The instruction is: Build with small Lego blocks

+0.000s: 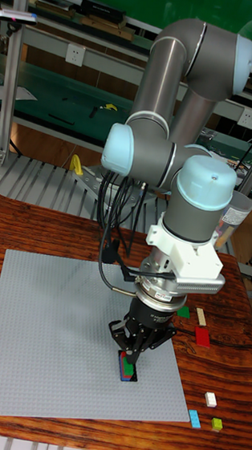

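Note:
A small stack of Lego blocks, red, green and dark blue, sits on the grey baseplate near its right front part. My gripper points straight down right over the stack, its black fingers reaching to the stack's top. The fingers hide the upper part of the stack, so whether they grip a block is unclear.
Loose blocks lie on the wooden table right of the plate: green, cream, red, white, light blue and yellow-green. A cable loops from the arm's wrist above the plate. Metal shelving stands behind the table.

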`<action>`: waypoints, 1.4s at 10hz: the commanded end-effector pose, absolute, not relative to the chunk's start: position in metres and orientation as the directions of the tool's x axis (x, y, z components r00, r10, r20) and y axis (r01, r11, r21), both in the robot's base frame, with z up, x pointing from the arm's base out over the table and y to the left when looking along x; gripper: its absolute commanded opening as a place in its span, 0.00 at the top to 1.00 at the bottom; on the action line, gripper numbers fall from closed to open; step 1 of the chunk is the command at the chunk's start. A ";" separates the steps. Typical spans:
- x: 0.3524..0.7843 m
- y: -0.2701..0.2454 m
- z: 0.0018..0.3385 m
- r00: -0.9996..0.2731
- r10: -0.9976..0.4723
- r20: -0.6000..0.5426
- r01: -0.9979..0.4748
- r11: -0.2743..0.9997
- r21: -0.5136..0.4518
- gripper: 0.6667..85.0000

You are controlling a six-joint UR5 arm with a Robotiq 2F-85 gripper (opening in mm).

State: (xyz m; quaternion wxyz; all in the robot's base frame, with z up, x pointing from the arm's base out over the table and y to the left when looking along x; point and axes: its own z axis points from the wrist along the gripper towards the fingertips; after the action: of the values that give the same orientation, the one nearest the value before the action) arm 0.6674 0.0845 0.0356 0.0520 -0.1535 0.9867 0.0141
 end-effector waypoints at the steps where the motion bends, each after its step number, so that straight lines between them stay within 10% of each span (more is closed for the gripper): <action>1: 0.669 0.086 0.034 -0.947 -0.301 -0.116 -0.305 0.952 0.020 0.99; 14: 0.689 0.084 0.042 -0.945 -0.308 -0.113 -0.312 0.950 0.025 0.99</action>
State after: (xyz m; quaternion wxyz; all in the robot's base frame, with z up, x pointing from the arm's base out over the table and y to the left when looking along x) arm 0.6820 0.0831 0.0453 0.0510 -0.1583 0.9859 0.0180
